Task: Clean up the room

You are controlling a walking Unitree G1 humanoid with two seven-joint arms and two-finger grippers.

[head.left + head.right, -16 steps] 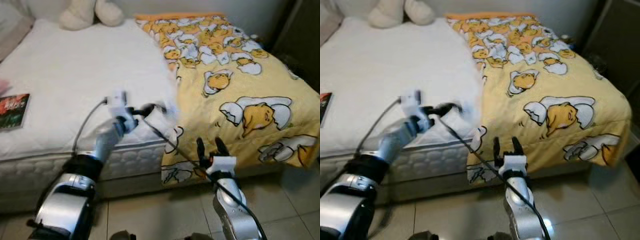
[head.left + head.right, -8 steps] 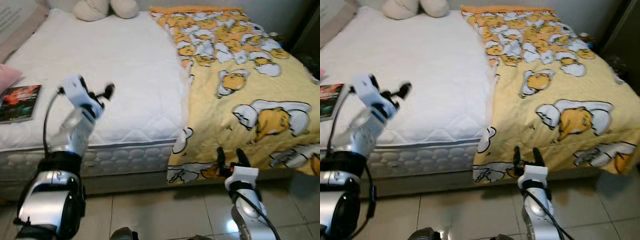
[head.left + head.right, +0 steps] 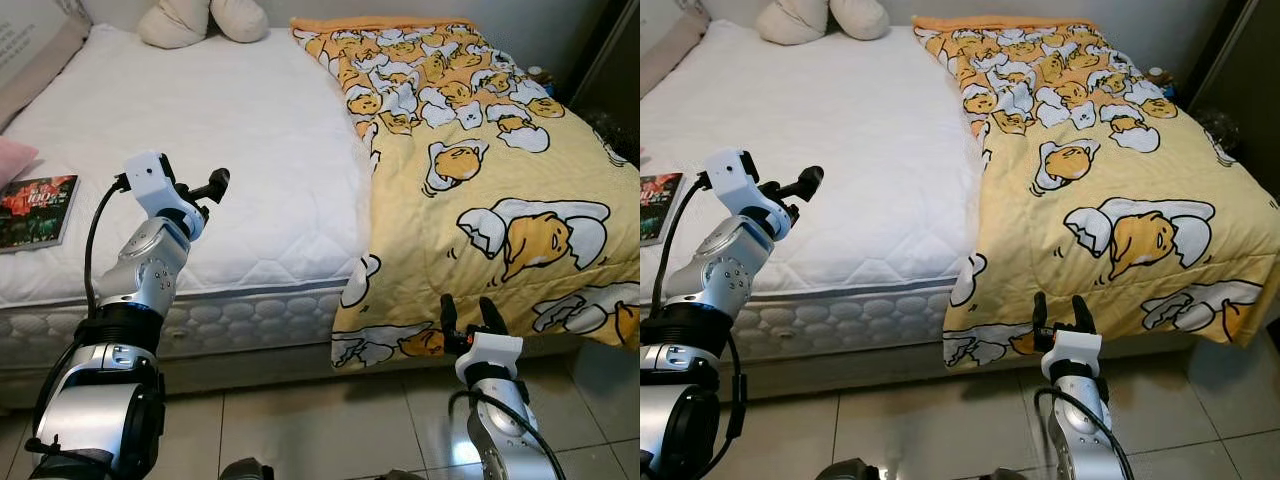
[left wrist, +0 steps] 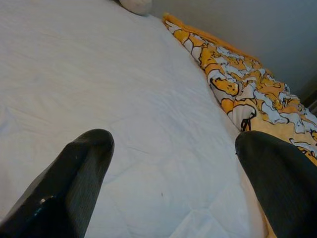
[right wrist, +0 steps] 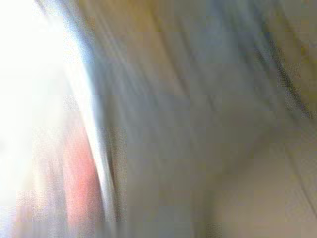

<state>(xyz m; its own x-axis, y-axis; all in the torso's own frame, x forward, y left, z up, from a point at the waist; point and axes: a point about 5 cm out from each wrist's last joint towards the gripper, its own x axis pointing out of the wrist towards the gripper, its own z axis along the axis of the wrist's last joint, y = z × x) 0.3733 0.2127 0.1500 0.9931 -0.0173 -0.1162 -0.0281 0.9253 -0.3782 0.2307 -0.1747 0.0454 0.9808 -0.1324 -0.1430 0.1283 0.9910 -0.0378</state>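
Yellow egg-print blanket [image 3: 480, 170] covers the bed [image 3: 220, 130] beyond the left gripper [image 4: 171, 163], jaws wide over the white mattress; right gripper [image 3: 467, 312], jaws parted, points at the blanket's hanging edge.

Left arm's raised and bent, left hand [image 3: 213, 184] pointing right with fingers spread wide, holding nothing. Right arm sits low and near, right hand [image 3: 467, 311] pointing up, fingers apart.

Cream plush toy [image 3: 204, 20] sits at bed's head.
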